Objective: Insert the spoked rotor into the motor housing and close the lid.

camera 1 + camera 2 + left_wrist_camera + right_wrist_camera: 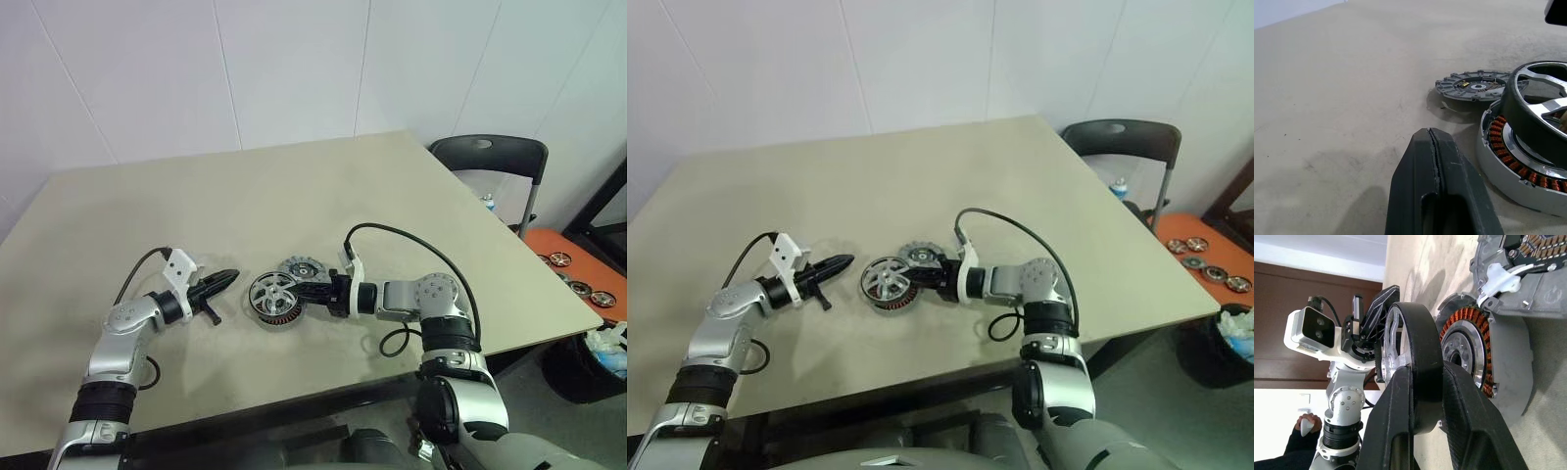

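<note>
Spoked rotor (271,293) pinched in right tool (306,291), above motor housing (1520,176)

Black spoked rotor (270,293) tilted over copper-wound motor housing (1518,171), lid (298,267) just behind

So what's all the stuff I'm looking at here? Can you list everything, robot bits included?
spoked rotor: one, black ring with silvery spokes, held tilted over the motor housing
motor housing: one, silver-grey with copper-orange windings, on the table near its middle
lid: one, grey notched disc, flat on the table just behind the housing
table: one, beige
chair: one, black, past the table's right side
orange tray: one, on the right, holding several small round parts
left gripper: black, fingers shut, empty, left of the rotor
right gripper: black, clamped on the rotor's rim
</note>
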`<control>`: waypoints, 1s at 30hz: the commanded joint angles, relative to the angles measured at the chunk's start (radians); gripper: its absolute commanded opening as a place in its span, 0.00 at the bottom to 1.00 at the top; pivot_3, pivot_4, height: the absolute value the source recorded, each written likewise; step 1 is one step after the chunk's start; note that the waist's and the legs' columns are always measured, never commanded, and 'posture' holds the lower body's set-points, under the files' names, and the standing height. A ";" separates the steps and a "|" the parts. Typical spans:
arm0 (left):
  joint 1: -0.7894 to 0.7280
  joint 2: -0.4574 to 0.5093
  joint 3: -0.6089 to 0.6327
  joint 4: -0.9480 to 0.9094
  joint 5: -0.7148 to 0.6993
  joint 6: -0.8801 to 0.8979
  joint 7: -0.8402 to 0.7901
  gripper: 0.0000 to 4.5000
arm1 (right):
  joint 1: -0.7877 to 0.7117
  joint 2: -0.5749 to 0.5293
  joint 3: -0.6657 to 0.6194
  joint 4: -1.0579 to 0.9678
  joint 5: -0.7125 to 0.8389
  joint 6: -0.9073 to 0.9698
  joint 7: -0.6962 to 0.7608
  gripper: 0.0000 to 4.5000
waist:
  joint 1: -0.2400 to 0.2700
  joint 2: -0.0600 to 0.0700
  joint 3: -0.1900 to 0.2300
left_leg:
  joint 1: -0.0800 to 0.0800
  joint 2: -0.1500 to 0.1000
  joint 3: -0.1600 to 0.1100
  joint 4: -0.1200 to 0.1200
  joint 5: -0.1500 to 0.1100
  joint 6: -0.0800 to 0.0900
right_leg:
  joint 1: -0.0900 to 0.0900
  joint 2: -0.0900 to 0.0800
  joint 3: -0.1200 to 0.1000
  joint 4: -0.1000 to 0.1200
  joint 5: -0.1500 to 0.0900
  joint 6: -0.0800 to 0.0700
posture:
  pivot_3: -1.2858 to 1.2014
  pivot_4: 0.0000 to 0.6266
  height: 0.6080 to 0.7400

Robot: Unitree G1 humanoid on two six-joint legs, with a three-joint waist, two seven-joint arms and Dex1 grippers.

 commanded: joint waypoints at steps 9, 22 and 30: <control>0.000 0.003 0.005 -0.027 0.000 -0.011 0.004 0.00 | -0.012 0.000 -0.001 -0.025 0.005 -0.021 0.008 0.17 | 0.000 0.000 0.000 | 0.000 0.000 0.000 0.000 0.000 0.000 | 0.000 0.000 0.000 0.000 0.000 0.000 | 0.52 0.00 1.00; -0.003 0.003 0.003 -0.025 0.005 -0.011 0.014 0.00 | -0.014 -0.005 0.003 -0.016 0.000 -0.044 0.009 0.52 | 0.000 0.000 0.000 | 0.000 0.000 0.000 0.000 0.000 0.000 | 0.000 0.000 0.000 0.000 0.000 0.000 | 0.52 0.00 1.00; -0.009 0.001 -0.002 -0.017 0.009 -0.011 0.009 0.00 | -0.033 -0.104 0.068 -0.060 0.003 -0.040 0.096 0.52 | 0.003 0.000 0.000 | 0.000 0.000 0.000 0.000 0.000 0.000 | 0.000 0.000 0.000 0.000 0.000 0.000 | 0.52 0.00 1.00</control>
